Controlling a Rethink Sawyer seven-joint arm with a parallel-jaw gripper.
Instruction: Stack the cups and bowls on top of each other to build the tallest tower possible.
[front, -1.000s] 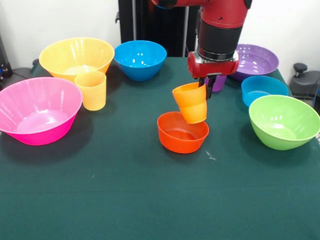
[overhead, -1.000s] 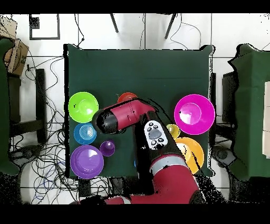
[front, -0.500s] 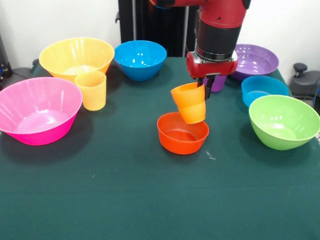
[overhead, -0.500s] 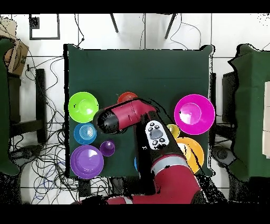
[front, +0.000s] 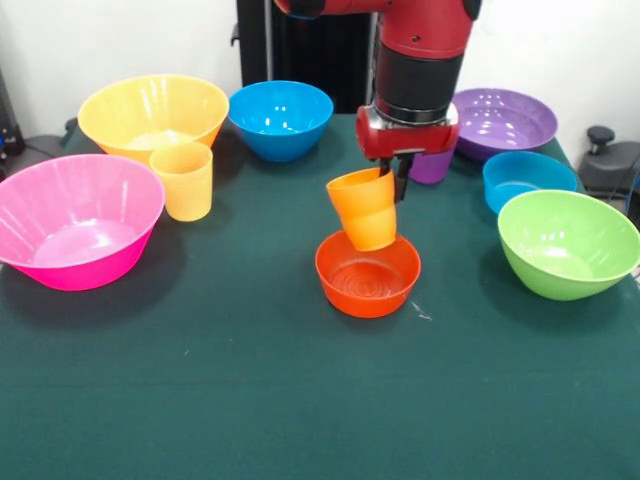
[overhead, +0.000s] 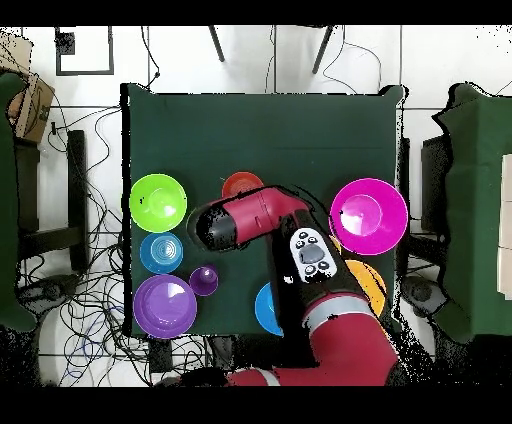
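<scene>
Orange cup (front: 364, 208) hanging tilted in closed claw (front: 396, 178) above red-orange bowl (front: 367, 275); not stacked yet, other bowls and cups waiting.

The orange cup (front: 366, 208) and small red-orange bowl (front: 367, 273) look like smooth, glossy plastic, the bowl's floor showing fine rings. The big pink bowl (front: 73, 220) and lime green bowl (front: 567, 243) shine alike. The table (front: 250, 390) wears a matt dark green cloth. The arm's (front: 417, 60) red shell is glossy.
</scene>
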